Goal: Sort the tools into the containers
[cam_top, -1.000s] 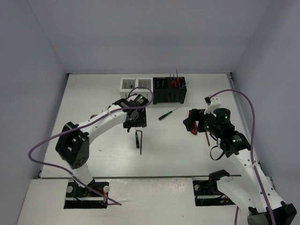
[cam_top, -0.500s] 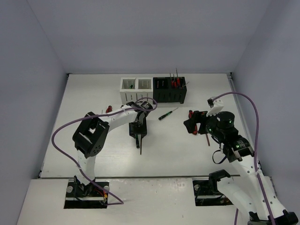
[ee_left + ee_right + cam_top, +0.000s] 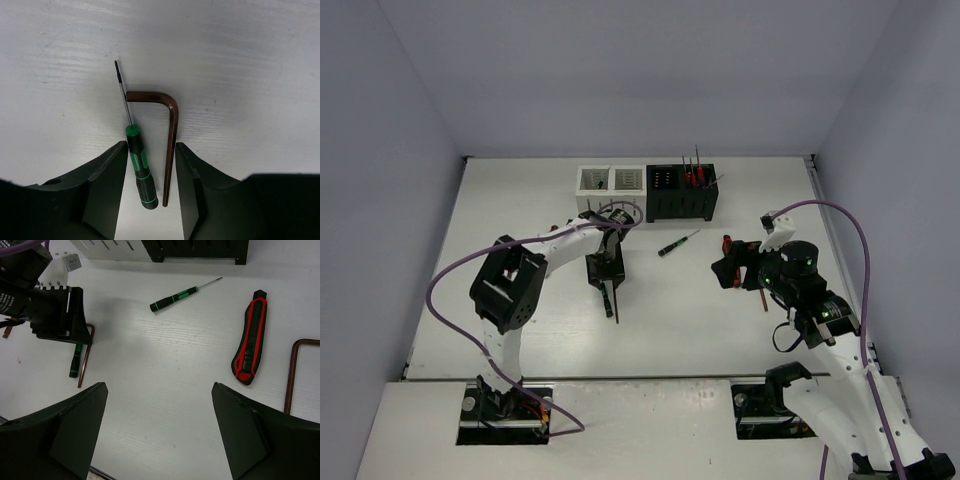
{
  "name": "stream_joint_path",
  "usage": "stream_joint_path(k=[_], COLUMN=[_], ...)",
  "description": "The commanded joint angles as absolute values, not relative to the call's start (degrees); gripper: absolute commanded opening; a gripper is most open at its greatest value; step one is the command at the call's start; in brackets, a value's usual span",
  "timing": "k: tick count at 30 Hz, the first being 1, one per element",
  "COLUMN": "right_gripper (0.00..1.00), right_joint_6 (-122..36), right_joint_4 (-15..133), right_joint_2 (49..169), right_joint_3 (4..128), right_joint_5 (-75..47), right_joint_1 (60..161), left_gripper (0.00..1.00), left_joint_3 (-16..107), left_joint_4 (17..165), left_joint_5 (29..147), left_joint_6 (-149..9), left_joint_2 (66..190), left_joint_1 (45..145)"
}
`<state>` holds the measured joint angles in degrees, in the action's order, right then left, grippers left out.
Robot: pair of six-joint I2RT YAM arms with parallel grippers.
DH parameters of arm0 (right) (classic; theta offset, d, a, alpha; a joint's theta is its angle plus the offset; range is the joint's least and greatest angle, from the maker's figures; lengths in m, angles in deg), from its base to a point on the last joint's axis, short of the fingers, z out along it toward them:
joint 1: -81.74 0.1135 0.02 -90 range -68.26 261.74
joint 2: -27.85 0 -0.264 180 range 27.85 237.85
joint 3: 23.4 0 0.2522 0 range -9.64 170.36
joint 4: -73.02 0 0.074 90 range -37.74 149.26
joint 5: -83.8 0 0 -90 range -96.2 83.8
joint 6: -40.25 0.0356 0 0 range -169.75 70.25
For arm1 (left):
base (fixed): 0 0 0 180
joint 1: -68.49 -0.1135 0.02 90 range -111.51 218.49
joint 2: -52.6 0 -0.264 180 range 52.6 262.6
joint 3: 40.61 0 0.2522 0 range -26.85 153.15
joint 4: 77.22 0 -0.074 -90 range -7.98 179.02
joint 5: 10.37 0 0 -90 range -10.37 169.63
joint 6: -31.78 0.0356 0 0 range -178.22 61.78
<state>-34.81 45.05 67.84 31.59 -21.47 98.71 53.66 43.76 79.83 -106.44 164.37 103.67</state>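
Observation:
My left gripper (image 3: 150, 165) is open, low over the table, its jaws on either side of a green-handled screwdriver (image 3: 140, 167) and a brown L-shaped hex key (image 3: 171, 135) lying side by side. In the top view it (image 3: 604, 272) stands left of centre. My right gripper (image 3: 159, 385) is open and empty above the table. Ahead of it lie a second green screwdriver (image 3: 182, 294), a red and black utility knife (image 3: 250, 340) and another hex key (image 3: 292, 375). The white container (image 3: 610, 185) and the black container (image 3: 682, 190) stand at the back; red-handled tools stand in the black one.
The table's side walls rise close on the left and right. The purple cable (image 3: 450, 285) loops off the left arm. The left arm's wrist (image 3: 50, 310) shows in the right wrist view, at its left.
My left gripper has come down from the back over the screwdriver and hex key, and its arm has folded in. The right arm has barely moved.

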Motion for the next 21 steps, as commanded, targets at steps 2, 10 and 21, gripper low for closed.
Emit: stream_joint_path(k=[2,10,21], right_gripper=[0.83,0.83,0.84], right_joint_6=[-35.25,-35.34,-35.42], right_joint_4=[47.75,47.75,47.67], right_joint_2=[67.85,68.18,67.68], right_joint_3=[31.76,31.84,31.76], right_joint_5=[-21.76,-21.5,-20.97], right_joint_1=[99.14,99.06,99.14], left_gripper=[0.39,0.39,0.34], left_joint_3=[55.58,52.88,52.6], left_joint_4=[41.83,41.91,42.17], left_joint_5=[79.63,78.3,79.02], left_joint_6=[-107.92,-110.76,-111.31], left_joint_2=[157.46,153.41,158.52], left_joint_1=[103.56,102.43,101.48])
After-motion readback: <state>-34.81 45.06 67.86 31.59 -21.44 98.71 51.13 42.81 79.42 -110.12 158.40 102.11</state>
